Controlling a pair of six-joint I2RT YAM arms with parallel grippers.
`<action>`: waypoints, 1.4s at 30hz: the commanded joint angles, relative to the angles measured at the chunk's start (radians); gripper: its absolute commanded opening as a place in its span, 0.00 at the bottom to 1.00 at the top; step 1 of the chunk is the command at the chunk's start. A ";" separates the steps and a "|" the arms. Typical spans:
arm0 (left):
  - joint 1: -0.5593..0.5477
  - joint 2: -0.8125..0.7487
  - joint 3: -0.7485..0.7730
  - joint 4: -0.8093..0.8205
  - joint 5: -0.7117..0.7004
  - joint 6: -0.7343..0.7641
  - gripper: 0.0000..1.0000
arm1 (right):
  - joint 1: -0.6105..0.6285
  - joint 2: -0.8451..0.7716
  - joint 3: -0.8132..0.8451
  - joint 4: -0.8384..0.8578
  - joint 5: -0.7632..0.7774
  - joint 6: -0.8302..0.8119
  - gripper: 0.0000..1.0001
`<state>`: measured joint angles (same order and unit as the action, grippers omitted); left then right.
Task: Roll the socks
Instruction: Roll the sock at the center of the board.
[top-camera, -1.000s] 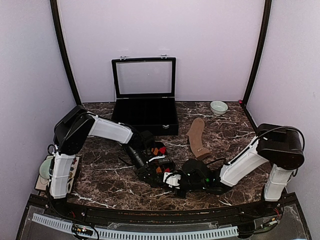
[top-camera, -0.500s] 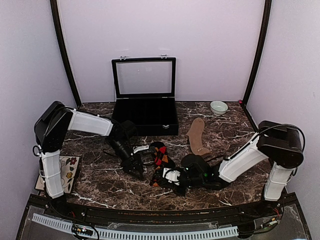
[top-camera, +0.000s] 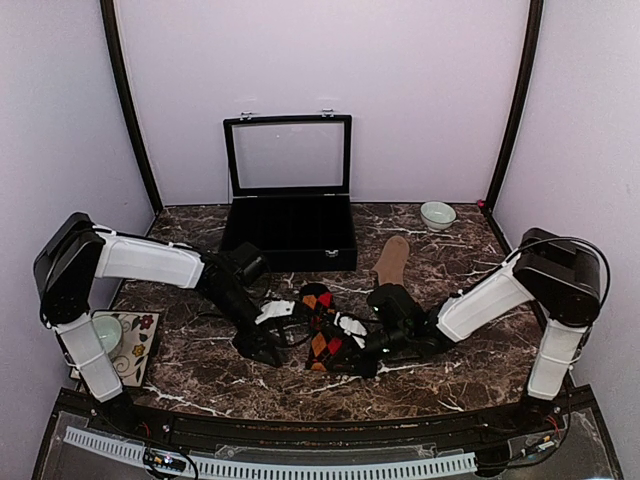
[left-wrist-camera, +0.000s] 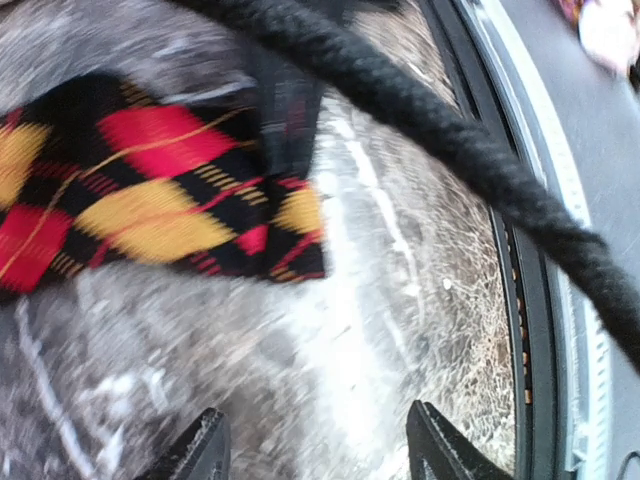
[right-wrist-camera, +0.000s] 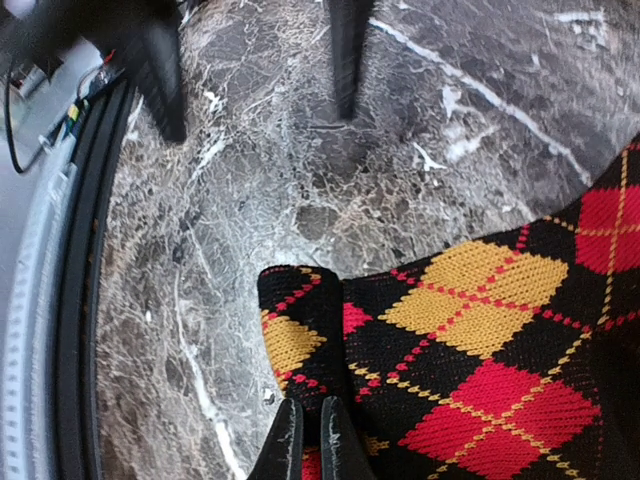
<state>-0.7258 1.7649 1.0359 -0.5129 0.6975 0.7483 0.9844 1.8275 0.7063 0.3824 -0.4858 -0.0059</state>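
The black argyle sock (top-camera: 322, 322) lies on the marble table in front of the arms, its red and yellow diamonds up. One end is folded over (right-wrist-camera: 300, 330), and my right gripper (right-wrist-camera: 305, 445) is shut on that fold; in the top view the right gripper (top-camera: 347, 343) sits at the sock's near right side. My left gripper (left-wrist-camera: 318, 450) is open over bare marble, apart from the sock (left-wrist-camera: 150, 200); from above, the left gripper (top-camera: 266, 343) is just left of the sock. The tan sock (top-camera: 393, 263) lies flat farther back on the right.
An open black case (top-camera: 290, 220) with a glass lid stands at the back centre. A small pale bowl (top-camera: 437, 214) sits at the back right. A flowered mat (top-camera: 135, 345) with a cup (top-camera: 104, 332) lies at the left edge. A black cable (left-wrist-camera: 450, 150) crosses the left wrist view.
My left gripper has opened, let go of the argyle sock and drawn back to the left. My right gripper has closed on the sock's folded end and shifted away from the near edge.
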 joint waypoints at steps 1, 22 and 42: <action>-0.099 -0.068 -0.060 0.129 -0.112 0.080 0.62 | -0.057 0.095 -0.012 -0.204 -0.117 0.170 0.00; -0.234 0.052 0.026 0.318 -0.218 0.118 0.31 | -0.161 0.246 0.080 -0.365 -0.181 0.341 0.00; -0.153 0.221 0.104 0.154 -0.103 0.025 0.00 | -0.145 0.032 -0.009 -0.231 -0.061 0.302 0.38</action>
<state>-0.9241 1.9087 1.0939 -0.1787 0.5095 0.8162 0.8345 1.8954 0.7952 0.2543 -0.7704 0.3378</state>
